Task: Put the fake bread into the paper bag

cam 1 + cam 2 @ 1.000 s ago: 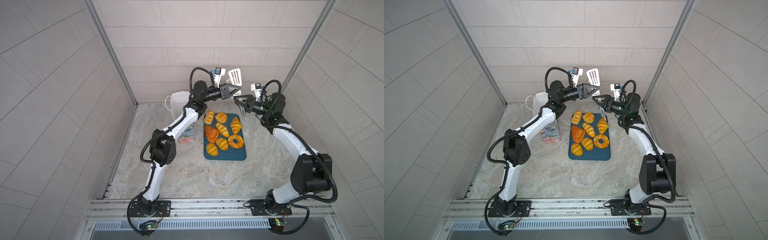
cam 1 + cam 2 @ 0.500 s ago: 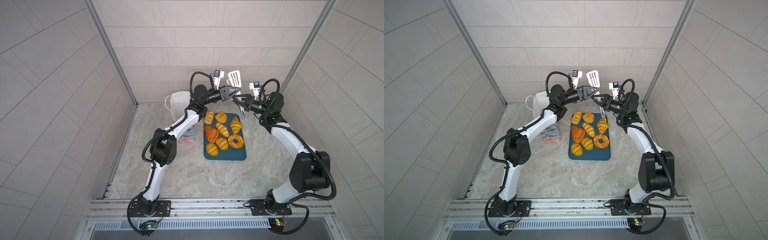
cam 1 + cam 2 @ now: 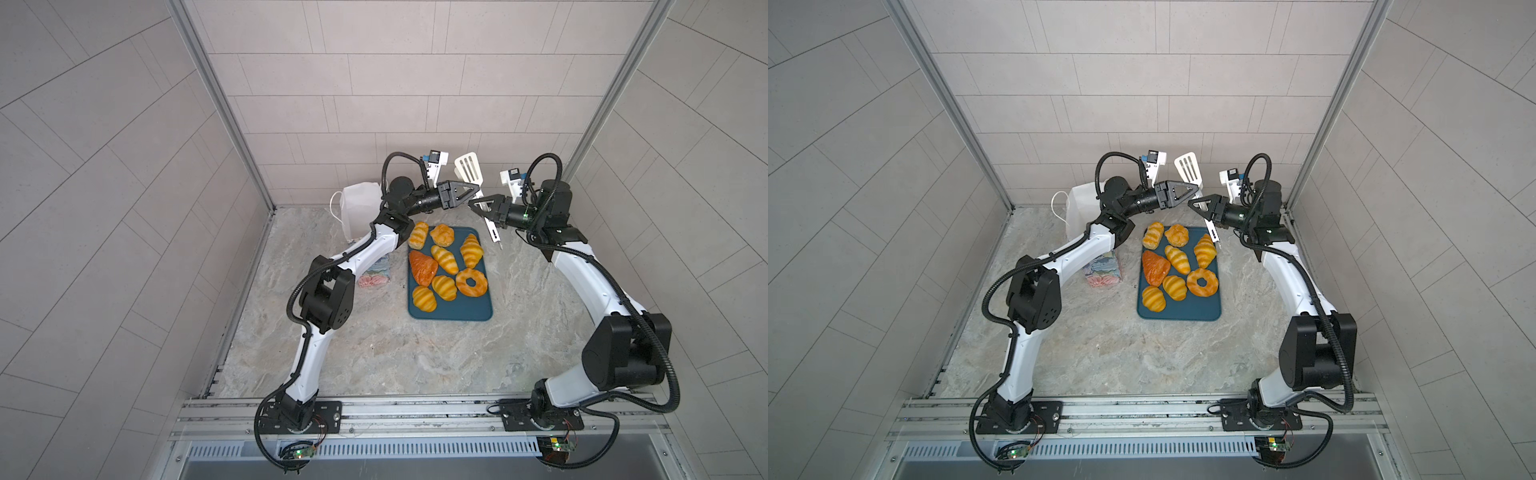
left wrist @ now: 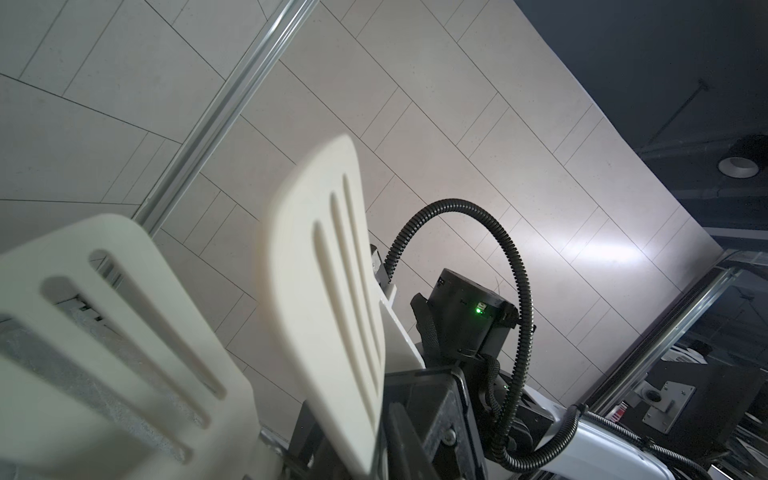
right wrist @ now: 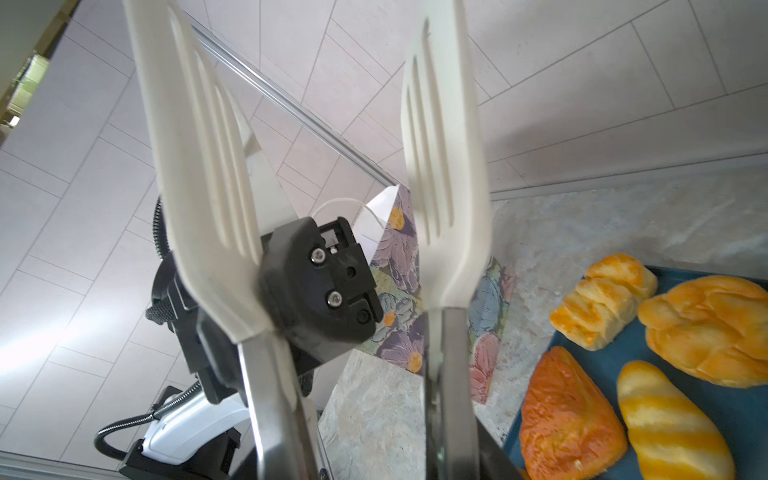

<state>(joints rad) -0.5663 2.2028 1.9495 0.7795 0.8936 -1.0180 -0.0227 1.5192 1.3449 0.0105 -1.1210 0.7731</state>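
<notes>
Several golden fake bread pieces (image 3: 444, 258) lie on the teal tray (image 3: 457, 309), among them a ring doughnut (image 3: 471, 282) and a darker triangular piece (image 5: 569, 419). The paper bag (image 3: 359, 208) stands left of the tray, its flower print (image 5: 399, 266) showing in the right wrist view; my left arm crosses in front of it. White-bladed metal tongs (image 3: 469, 170) hang in the air behind the tray. My right gripper (image 3: 478, 205) is shut round their two metal arms (image 5: 270, 415). My left gripper (image 3: 473, 192) has its tip at the tongs' neck; its grip is hidden.
Tiled walls close in the back and both sides. The two grippers meet tip to tip above the tray's far edge (image 3: 1177, 227). Bare marble table (image 3: 374, 357) lies in front of the tray.
My right gripper has moved in toward the left one and narrowed round the tongs' arms. The left gripper and the tongs sank slightly. The bread has not moved.
</notes>
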